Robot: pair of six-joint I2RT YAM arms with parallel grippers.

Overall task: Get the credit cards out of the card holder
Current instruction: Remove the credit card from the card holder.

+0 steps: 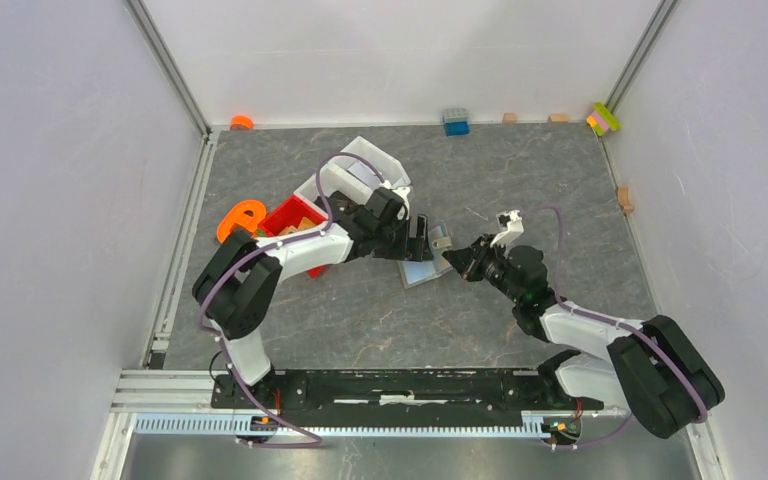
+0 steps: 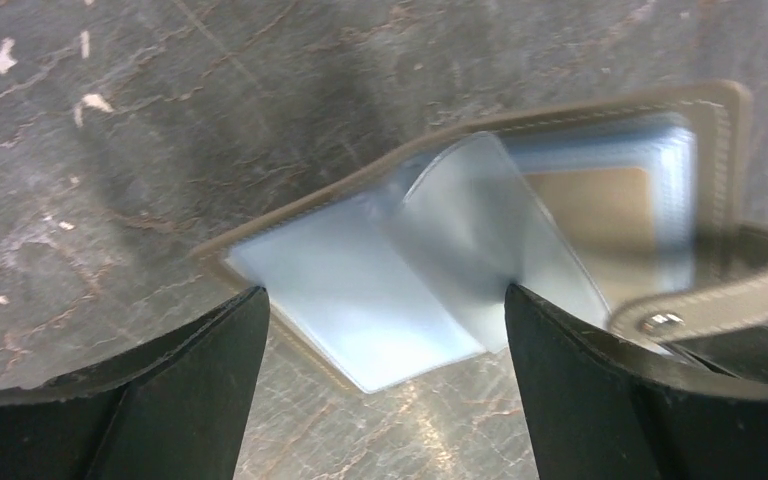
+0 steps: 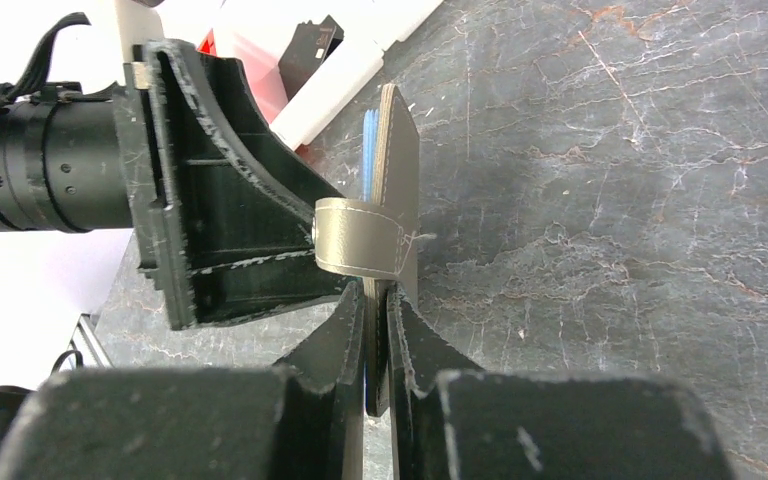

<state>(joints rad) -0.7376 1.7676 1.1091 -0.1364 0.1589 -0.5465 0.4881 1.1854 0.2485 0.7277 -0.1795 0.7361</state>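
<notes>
Two tools, one card holder; items listed left to right.

1. Red bin (image 1: pixel 290 215) and white bin (image 1: pixel 375 165): on the left of the surface (image 1: pixel 520 180), just behind the left arm. Neither is touched by a tool.
2. Left tool (image 1: pixel 422 238): mid-surface, jaws spread wide and holding nothing. Its fingers (image 2: pixel 210 380) straddle the open pockets, likely lined up to pinch a card edge.
3. Credit cards (image 2: pixel 340 310): pale blue and inside the holder, behind clear sleeves. One sleeve is fanned upward. None is out yet.
4. Card holder (image 2: pixel 720 110): taupe, opened out in the middle of the surface between the two tools. In the right wrist view one flap stands edge-on. Its snap strap (image 3: pixel 360 240) hangs loose and undone towards the left tool.
5. Right tool (image 3: pixel 377 300): right of the holder, jaws clamped on the raised flap's edge. This probably braces the holder and keeps its pockets facing the left tool, so a pull would draw out a card rather than drag the wallet.
</notes>
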